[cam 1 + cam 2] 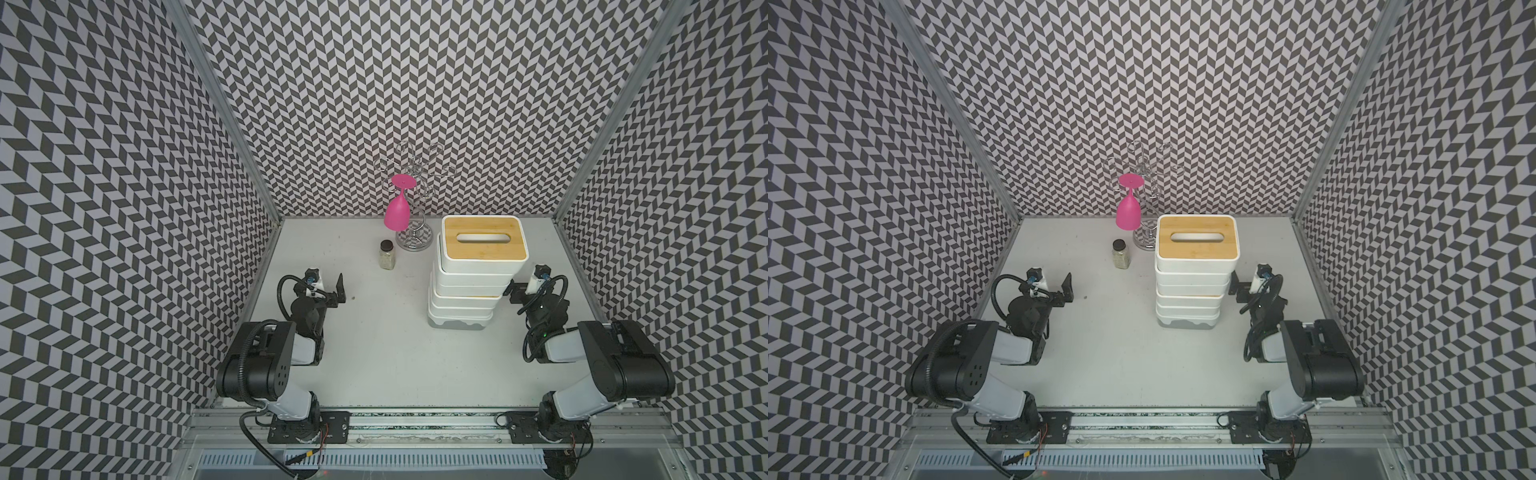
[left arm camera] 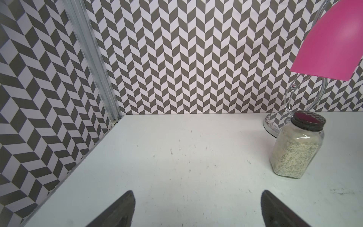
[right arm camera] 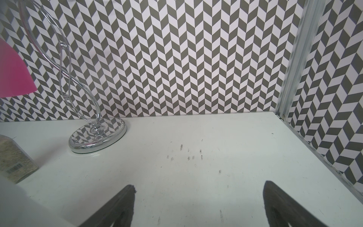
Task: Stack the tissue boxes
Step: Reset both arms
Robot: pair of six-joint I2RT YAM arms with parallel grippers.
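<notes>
Several tissue boxes (image 1: 467, 286) (image 1: 1190, 291) stand in one tall, slightly staggered stack right of the table's middle. The top box has a bamboo-tan slotted lid (image 1: 484, 241) (image 1: 1198, 237), and a tan lid edge shows lower down. My left gripper (image 1: 338, 287) (image 1: 1068, 286) (image 2: 197, 194) is raised at the left, open and empty over bare table. My right gripper (image 1: 511, 291) (image 1: 1235, 286) (image 3: 198, 186) sits just right of the stack, open and empty. A blurred white box side (image 3: 11, 208) fills a corner of the right wrist view.
A small dark-capped jar (image 1: 386, 254) (image 1: 1121, 254) (image 2: 296, 145) stands left of the stack. Behind it a pink goblet (image 1: 397, 208) (image 1: 1128, 208) (image 2: 332, 43) hangs upside down on a chrome wire rack (image 1: 413, 241) (image 3: 98, 135). Patterned walls enclose three sides.
</notes>
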